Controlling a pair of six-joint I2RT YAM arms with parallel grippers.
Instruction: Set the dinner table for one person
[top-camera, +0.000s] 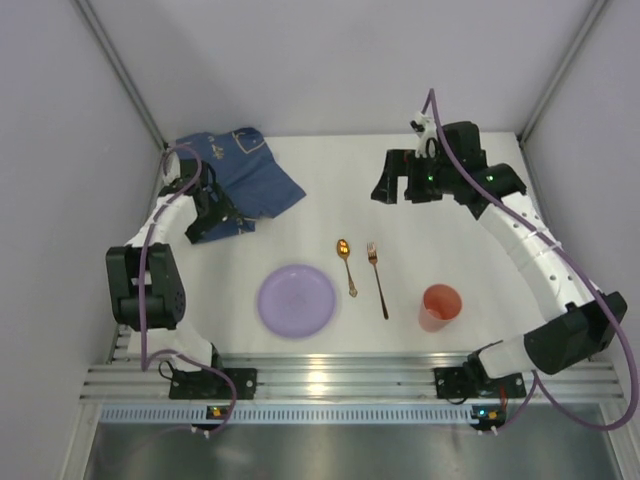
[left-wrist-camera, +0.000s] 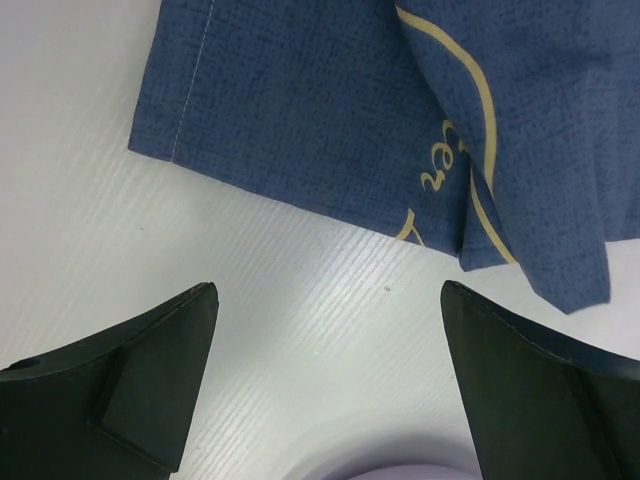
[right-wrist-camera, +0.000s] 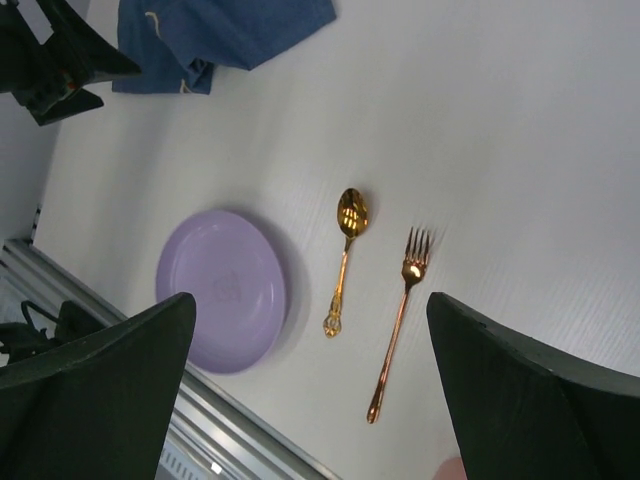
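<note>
Our left gripper (left-wrist-camera: 328, 292) hangs with its jaws spread wide and nothing between them, low over bare white surface just short of the hem of the dark blue placemat (left-wrist-camera: 300, 100). That cloth lies bunched in the far left corner of the dinner table (top-camera: 340, 190), one side folded over itself, its pale line drawings partly hidden. Our right gripper (right-wrist-camera: 310, 300) is likewise released and empty, held high over the far right part of the table and looking down on the tableware. From there outward, a gold spoon (right-wrist-camera: 345, 260) and gold fork (right-wrist-camera: 400, 310) lie side by side near the middle, apart from each other, heads toward the far edge. A lilac plate (right-wrist-camera: 222, 290) sits to their left, close to the ribbed rail (top-camera: 350, 380) along the near edge, and a translucent orange cup (top-camera: 440, 305) stands upright to the right of the fork. We judge that nothing is laid yet and the placemat comes first. If we pinch only the folded top layer, the cloth may drag across in a heap and not spread flat. Pulled toward the near edge, it could shove the plate or sweep the spoon. A careless right arm could topple the cup.
</note>
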